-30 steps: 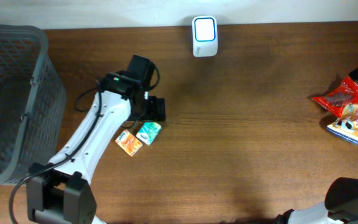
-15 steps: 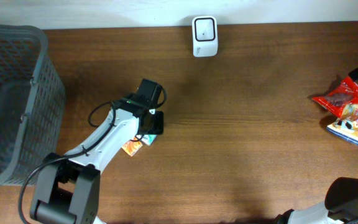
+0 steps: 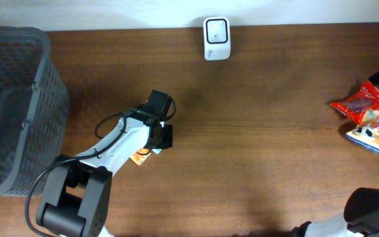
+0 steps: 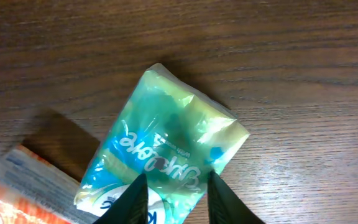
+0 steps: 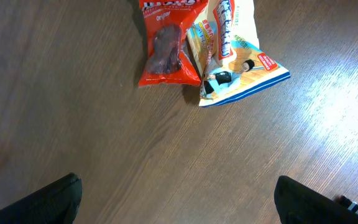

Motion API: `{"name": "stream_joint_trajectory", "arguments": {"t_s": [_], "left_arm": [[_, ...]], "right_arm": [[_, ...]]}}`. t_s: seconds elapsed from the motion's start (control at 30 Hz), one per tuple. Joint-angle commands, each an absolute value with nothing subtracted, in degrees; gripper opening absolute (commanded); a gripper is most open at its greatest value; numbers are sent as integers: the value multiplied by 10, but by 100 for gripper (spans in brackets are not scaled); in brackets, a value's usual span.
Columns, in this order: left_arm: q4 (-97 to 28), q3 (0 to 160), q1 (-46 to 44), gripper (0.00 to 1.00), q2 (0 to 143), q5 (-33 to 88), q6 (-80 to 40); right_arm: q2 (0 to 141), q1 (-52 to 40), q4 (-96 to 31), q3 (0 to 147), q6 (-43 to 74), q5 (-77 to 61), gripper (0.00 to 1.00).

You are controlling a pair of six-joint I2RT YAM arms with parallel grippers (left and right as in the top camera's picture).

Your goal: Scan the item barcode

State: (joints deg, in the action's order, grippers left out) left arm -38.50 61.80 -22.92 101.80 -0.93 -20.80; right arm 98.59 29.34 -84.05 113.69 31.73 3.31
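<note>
The green packet [image 4: 166, 137] lay flat on the surface [image 3: 275, 151], toward its left half and nearer my side, directly under my left end effector [image 4: 174, 202]. In the left wrist view its long axis ran on a diagonal, from lower left up to upper right, with one short end pointing to the upper right. The print on it read upside down from there. Its lower left end sat just beside an orange packet [image 4: 27, 186], and the two seemed to touch. From overhead my arm hid nearly all of the green one.

My left end effector stood narrow, with its fingers [image 4: 132, 200] to either side of the packet's lower end. I could not tell whether they truly pinched it. My right end effector [image 5: 179, 202] was spread wide and held nothing, above bare wood near a red snack bag [image 5: 166, 43] and a white snack bag [image 5: 235, 56] that lay against each other at the right edge.

A grey mesh basket [image 3: 41, 72] stood at the far left; inside it I saw only its own walls and floor.

The surface was dark brown wood with a fine grain. The white scanner [image 3: 216, 36] stood at its far edge, well apart from the packet, against a pale strip beyond.
</note>
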Motion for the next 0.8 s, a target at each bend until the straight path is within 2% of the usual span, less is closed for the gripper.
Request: {"name": "stream_joint_trajectory", "arguments": {"t_s": [0.0, 0.07, 0.17, 0.23, 0.3, 0.4, 0.47, 0.63, 0.77], "left_arm": [[-388, 613, -229, 36, 1027, 21, -196], [-400, 613, -229, 52, 1027, 68, -148], [-425, 613, -229, 66, 1029, 70, -79], [-425, 613, -229, 67, 1035, 50, -74], [-425, 613, -229, 61, 1040, 11, -73], [-425, 613, -229, 45, 1040, -5, -67], [-425, 613, -229, 42, 1040, -5, -67], [-426, 620, -229, 3, 1040, -14, -63], [-447, 671, -229, 0, 1039, 12, -63]], "right_arm": [[987, 289, -842, 1140, 324, 32, 99], [987, 289, -842, 1140, 324, 32, 99], [987, 289, -840, 1140, 324, 32, 99], [987, 289, -840, 1140, 324, 32, 99], [987, 289, -840, 1140, 324, 32, 99], [987, 289, -840, 1140, 324, 32, 98], [987, 289, -840, 1140, 324, 32, 99], [987, 289, -840, 1140, 324, 32, 99], [987, 289, -840, 1140, 324, 32, 99]]}}
